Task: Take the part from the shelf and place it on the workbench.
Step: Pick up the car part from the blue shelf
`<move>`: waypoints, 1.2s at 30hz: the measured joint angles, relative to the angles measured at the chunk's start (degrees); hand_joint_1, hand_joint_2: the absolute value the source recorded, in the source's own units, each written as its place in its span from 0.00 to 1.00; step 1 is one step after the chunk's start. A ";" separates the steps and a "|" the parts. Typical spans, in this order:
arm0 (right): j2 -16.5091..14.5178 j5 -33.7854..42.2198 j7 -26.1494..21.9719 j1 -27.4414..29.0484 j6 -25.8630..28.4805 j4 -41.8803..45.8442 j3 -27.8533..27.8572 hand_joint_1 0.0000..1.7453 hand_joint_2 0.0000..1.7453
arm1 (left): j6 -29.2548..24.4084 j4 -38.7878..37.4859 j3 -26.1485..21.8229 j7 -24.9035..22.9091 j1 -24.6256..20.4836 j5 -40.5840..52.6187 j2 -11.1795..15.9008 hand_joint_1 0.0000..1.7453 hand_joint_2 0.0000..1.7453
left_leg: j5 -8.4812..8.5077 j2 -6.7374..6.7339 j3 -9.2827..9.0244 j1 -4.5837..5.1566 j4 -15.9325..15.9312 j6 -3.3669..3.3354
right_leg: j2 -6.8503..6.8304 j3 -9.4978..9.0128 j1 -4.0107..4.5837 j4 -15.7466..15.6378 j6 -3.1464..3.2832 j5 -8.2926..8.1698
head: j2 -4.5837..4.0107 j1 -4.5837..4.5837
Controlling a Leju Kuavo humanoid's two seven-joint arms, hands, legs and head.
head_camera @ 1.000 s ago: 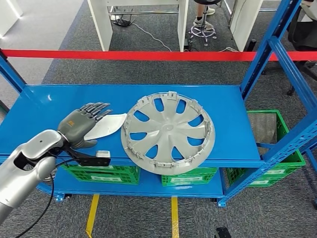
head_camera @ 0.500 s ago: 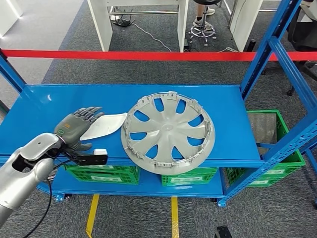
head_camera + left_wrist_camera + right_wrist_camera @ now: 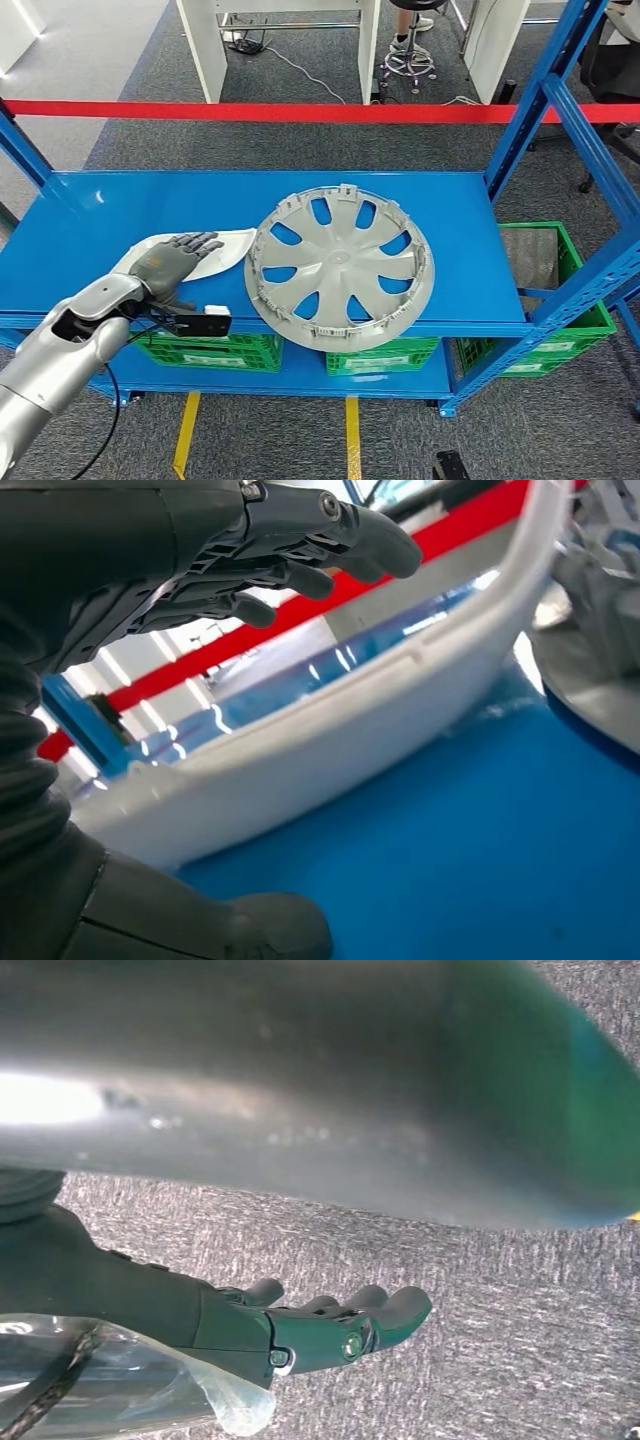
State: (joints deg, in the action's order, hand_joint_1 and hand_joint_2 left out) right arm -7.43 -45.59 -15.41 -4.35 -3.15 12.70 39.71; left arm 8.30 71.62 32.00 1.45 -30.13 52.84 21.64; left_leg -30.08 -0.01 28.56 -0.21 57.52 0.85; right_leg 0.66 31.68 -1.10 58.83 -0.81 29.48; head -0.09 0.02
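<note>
- We see the white part lying flat on the blue shelf, its tip just beside the grey wheel cover; in the left wrist view its curved white edge rests on the blue surface
- We find the left robot hand over the part, fingers spread above it and thumb below the edge; not closed on it
- We note the right robot hand hangs above grey carpet, fingers loosely extended, holding nothing
- Green crates sit under the shelf; a red bar crosses behind

grey carpet floor crossed by red barrier tape; white desk legs behind; yellow floor lines.
</note>
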 joint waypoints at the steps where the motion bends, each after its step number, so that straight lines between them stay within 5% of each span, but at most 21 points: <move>1: 0.00 -0.05 0.04 -0.09 -0.03 0.00 -0.04 0.00 0.00 | 0.08 -0.86 0.38 0.00 -0.38 0.01 -0.40 0.00 1.00 | 0.00 0.00 0.00 0.00 0.00 0.00 | 0.00 0.00 0.00 0.00 0.00 0.00 | 0.00 0.00; 36: 0.00 1.48 0.57 -0.53 -0.54 0.01 -0.69 0.00 0.00 | 1.68 -15.41 6.49 -4.26 -11.86 2.30 -5.13 0.00 1.00 | 0.01 -0.02 0.04 0.00 0.03 -0.01 | 0.02 0.03 0.00 0.00 -0.03 -0.07 | 0.00 0.00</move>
State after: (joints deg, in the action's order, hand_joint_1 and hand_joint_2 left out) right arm -7.43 -44.12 -14.84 -4.88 -3.69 12.70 39.01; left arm 9.98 56.21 38.50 -2.81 -42.00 55.15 16.51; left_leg -30.07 -0.02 28.60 -0.21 57.55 0.84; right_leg 0.69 31.71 -1.09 58.84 -0.84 29.41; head -0.09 0.02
